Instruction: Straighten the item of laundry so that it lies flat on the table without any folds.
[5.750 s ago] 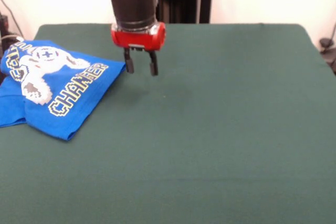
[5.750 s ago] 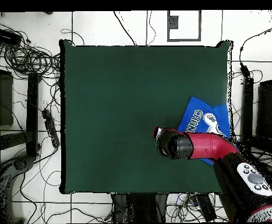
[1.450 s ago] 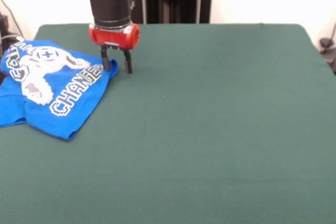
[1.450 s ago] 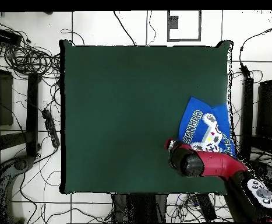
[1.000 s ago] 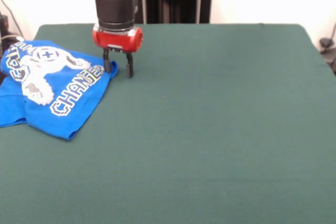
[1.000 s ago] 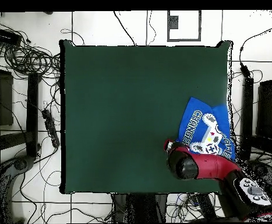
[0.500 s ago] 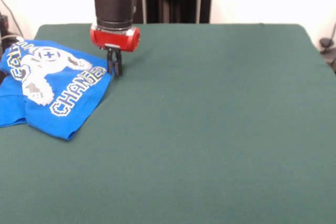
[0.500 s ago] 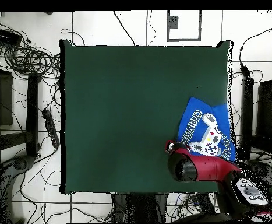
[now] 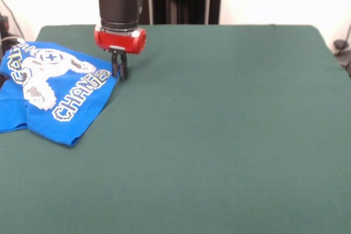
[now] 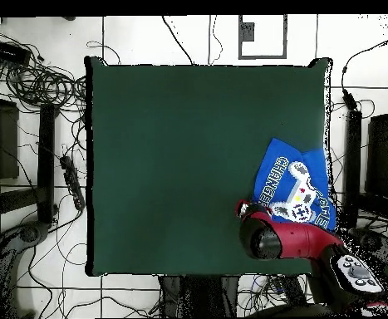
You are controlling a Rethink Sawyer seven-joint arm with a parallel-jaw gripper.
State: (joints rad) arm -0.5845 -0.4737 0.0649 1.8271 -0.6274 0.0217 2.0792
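Observation:
The item of laundry (image 9: 49,89) is a bright blue T-shirt with a white-grey controller print and yellow-outlined lettering, lying folded and bunched at the left side of the green table (image 9: 219,124). My gripper (image 9: 119,72) is shut on the shirt's right corner, low at the cloth. In the overhead view the shirt (image 10: 297,193) lies near the table's right edge, and the red arm (image 10: 288,239) covers the gripper and that corner.
The shirt's left part hangs close to the table's left edge in the front view. Cables and dark stands (image 10: 39,125) lie on the floor beside the table (image 10: 189,149) in the overhead view.
The gripper moved left from beside the shirt to its right corner, came down and shut on the cloth. The corner is drawn in slightly. Nothing has moved in the last half second.

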